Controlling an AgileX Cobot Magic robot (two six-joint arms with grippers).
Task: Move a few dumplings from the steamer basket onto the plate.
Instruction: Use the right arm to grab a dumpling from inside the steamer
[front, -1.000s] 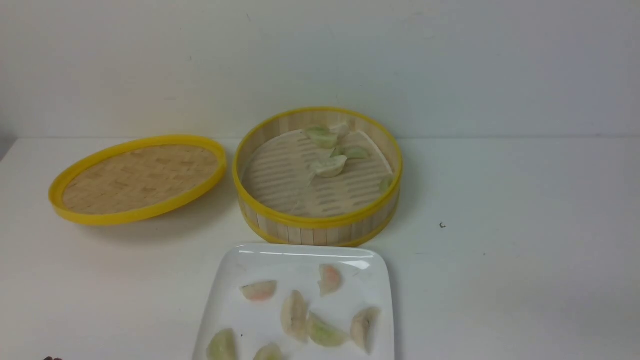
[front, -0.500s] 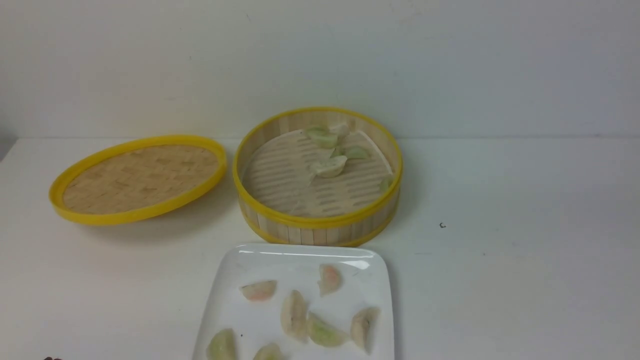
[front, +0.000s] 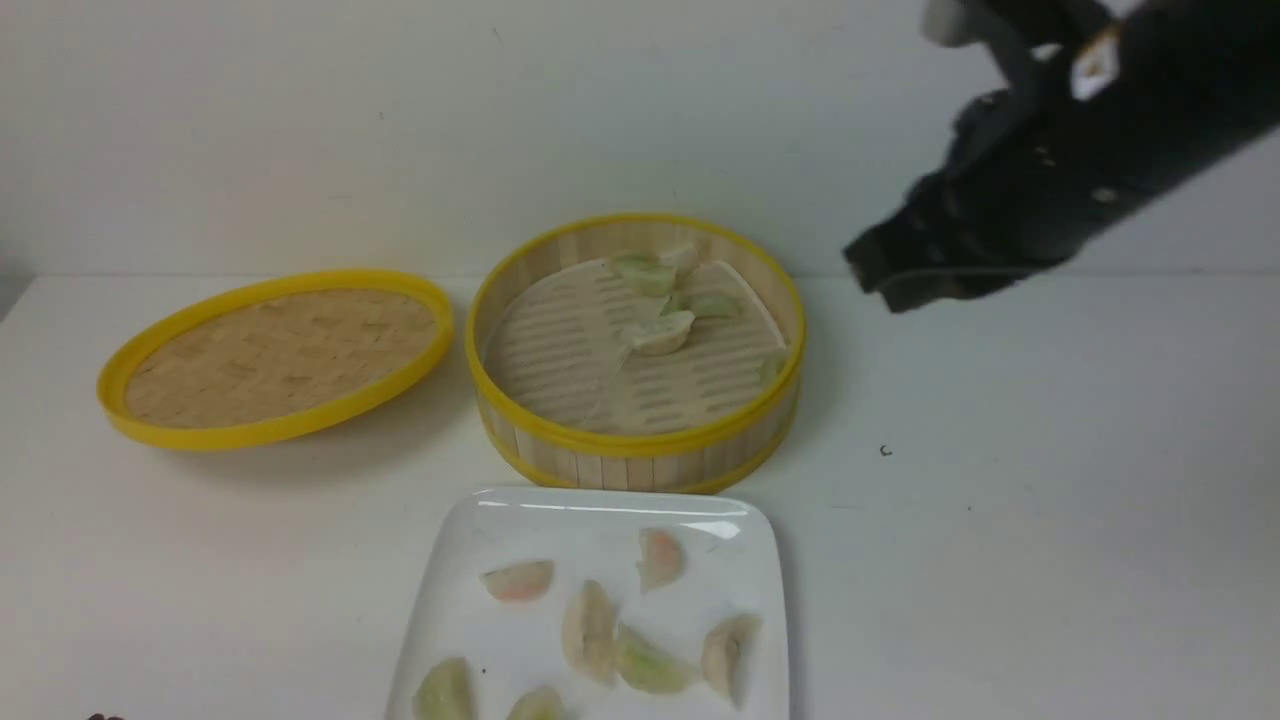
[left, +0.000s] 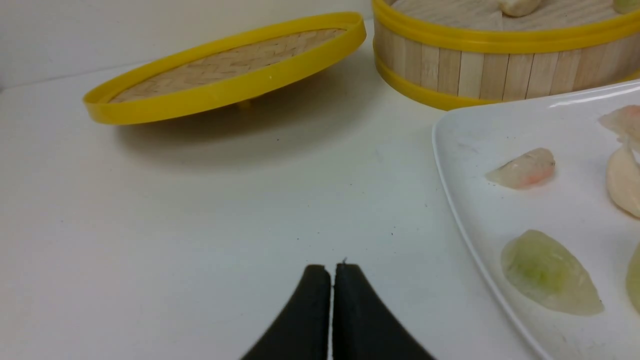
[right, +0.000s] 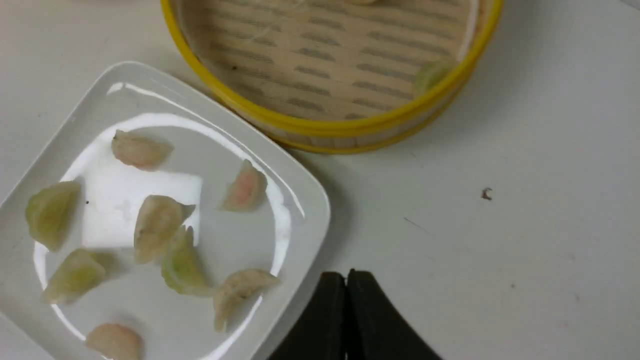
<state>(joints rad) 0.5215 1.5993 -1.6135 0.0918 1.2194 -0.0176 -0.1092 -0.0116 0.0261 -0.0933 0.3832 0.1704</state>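
Right wrist view. Ana: Is the right gripper (right: 346, 274) holding anything?

Ben: No. Its two tips are pressed together with nothing between them. It hangs high over the table (front: 1000, 550), off to the right of the basket (front: 640, 445).

Ana: And the left gripper (left: 331, 267)?

Ben: Closed tight too, and empty. It sits low, near the left edge of the plate (front: 600, 510).

Ana: Where are the dumplings (front: 590, 630)?

Ben: Eight lie on the plate (I counted from the right wrist). A few are in the basket. Most are bunched at the back, and one is tucked against the right wall.

Ana: What step is this?

Ben: I think it is the start of fetching another one. The gripper must open, cross the rim, and come down on one dumpling.

Ana: Is anything in the way?

Ben: The wall, and the bunched ones touch. The lid (front: 270, 430) lies well off to the left.
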